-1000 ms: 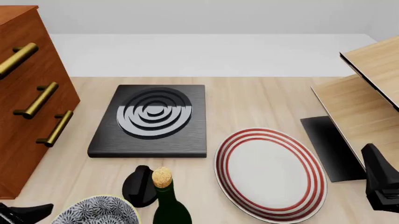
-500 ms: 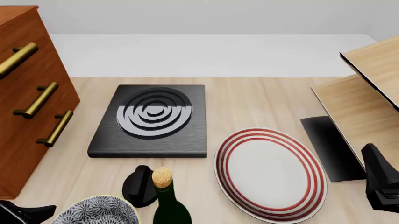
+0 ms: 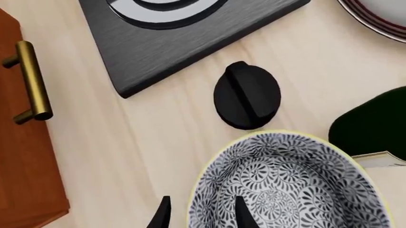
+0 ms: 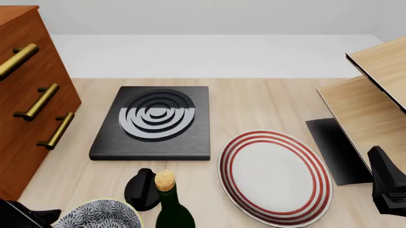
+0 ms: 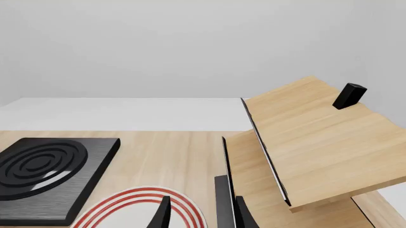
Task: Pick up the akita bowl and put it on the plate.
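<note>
The akita bowl (image 4: 98,216), white with a dense dark floral pattern and a yellowish rim, stands at the table's near left edge, partly cut off by the front view. In the left wrist view my left gripper (image 3: 201,216) is open and straddles the rim of the bowl (image 3: 292,185), one finger outside the wall and one inside. The plate (image 4: 274,176), white with red rings, lies flat to the right of the bowl, and its edge (image 5: 149,209) shows in the right wrist view. My right gripper (image 5: 201,216) is open and empty, at the far right (image 4: 387,190).
A corked dark bottle (image 4: 170,204) and a black knob (image 4: 140,189) stand between bowl and plate. A black square slab (image 4: 152,122) lies behind them. A wooden drawer cabinet (image 4: 25,95) is at the left and a wooden shelf (image 4: 374,95) at the right.
In the front view my left arm has crept a little to the right, closer to the bowl. Bowl, plate and right arm have not moved.
</note>
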`<state>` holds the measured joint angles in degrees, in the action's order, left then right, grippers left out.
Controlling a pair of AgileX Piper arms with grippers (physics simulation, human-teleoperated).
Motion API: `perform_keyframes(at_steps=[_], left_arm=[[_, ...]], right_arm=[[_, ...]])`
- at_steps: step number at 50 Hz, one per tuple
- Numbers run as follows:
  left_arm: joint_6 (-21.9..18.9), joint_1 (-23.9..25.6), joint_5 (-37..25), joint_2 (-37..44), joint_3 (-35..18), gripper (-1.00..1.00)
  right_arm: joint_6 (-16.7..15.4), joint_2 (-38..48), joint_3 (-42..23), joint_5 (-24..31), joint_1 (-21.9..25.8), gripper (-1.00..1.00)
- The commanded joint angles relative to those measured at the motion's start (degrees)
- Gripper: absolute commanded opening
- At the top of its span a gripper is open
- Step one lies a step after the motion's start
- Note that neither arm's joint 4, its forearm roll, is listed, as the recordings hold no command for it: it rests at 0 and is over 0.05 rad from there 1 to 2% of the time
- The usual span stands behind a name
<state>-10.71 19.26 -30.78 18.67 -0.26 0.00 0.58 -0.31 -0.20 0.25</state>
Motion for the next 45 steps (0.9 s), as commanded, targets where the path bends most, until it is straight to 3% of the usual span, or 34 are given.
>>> perform_keyframes(at_steps=[1,18,19,21,29,37,45], left_arm=[[-0.3,-0.3,2.9,3.5,0.3,1.00],[-0.8,0.3,4.8,6.4,0.3,1.00],[-1.0,0.3,4.4,5.7,0.3,-1.00],[-1.3,1.1,-0.1,1.2,0.3,-1.00],[-2.2,1.7,-3.9,-3.3,0.3,-1.00],[-2.5,2.1,-18.4,-17.9,0.3,-1.00],[-3.3,1.0,-18.4,-18.6,0.3,-1.00]], right_arm=[[0.0,0.0,0.0,0.0,0.0,1.00],[0.0,0.0,0.0,0.0,0.0,1.00],[0.0,0.0,0.0,0.0,0.0,1.00],[0.0,0.0,0.0,0.0,0.0,1.00],[0.0,0.0,0.0,0.0,0.0,1.00],[0.0,0.0,0.0,0.0,0.0,1.00],[0.0,0.0,0.0,0.0,0.0,1.00]])
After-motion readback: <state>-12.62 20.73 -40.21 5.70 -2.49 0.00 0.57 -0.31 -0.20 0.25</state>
